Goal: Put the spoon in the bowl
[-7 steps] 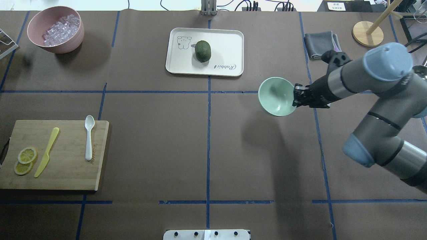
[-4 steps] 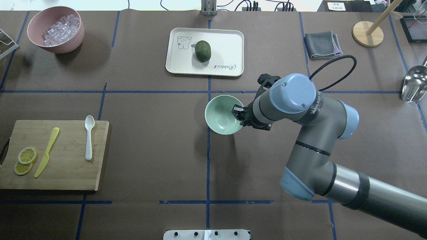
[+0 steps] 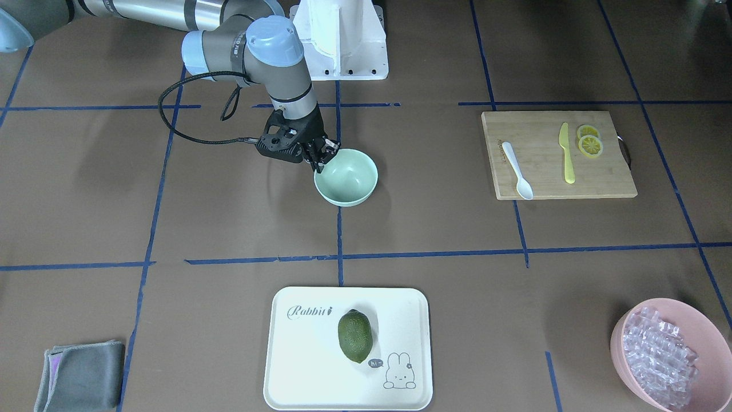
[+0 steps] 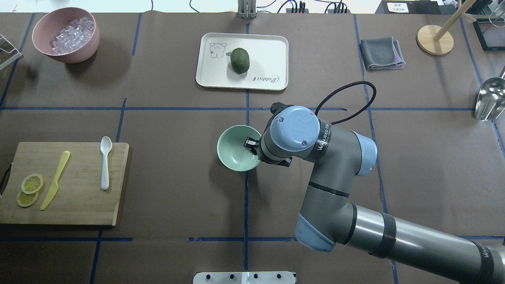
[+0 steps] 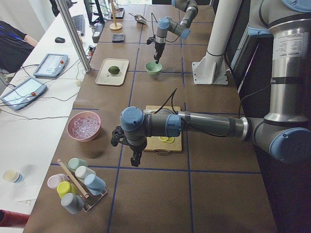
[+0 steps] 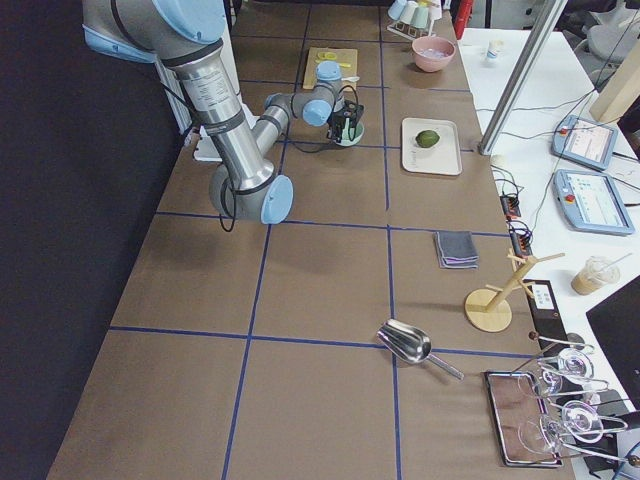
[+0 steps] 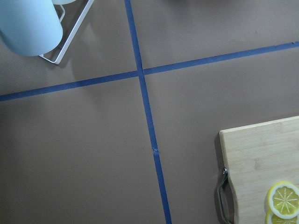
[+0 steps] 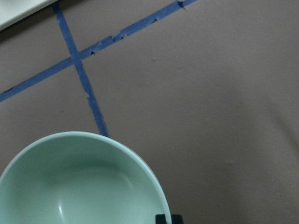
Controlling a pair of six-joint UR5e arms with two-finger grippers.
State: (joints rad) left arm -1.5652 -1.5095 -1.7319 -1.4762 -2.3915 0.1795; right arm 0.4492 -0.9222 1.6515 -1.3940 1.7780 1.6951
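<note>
The mint-green bowl (image 4: 236, 154) sits low at the table's centre, and I cannot tell whether it touches the table. My right gripper (image 4: 252, 146) is shut on the bowl's rim on its right side; the front view shows the same grip (image 3: 320, 163). The right wrist view shows the empty bowl (image 8: 84, 182) from above. The white spoon (image 4: 105, 161) lies on the wooden cutting board (image 4: 79, 197) at the left, scoop pointing away from me, far from the bowl. My left gripper (image 5: 134, 159) hangs near the board's outer end, seen only in the left side view; it is open.
A yellow knife (image 4: 56, 179) and lemon slices (image 4: 29, 189) share the board. A white tray (image 4: 268, 51) with a green fruit (image 4: 240, 60) is behind the bowl. A pink bowl (image 4: 79, 53), a grey cloth (image 4: 380, 53) and a metal scoop (image 4: 489, 98) are further out.
My right arm has carried the green bowl leftward and nearer to me, from the right half of the table to its centre. The spoon and board have not moved.
</note>
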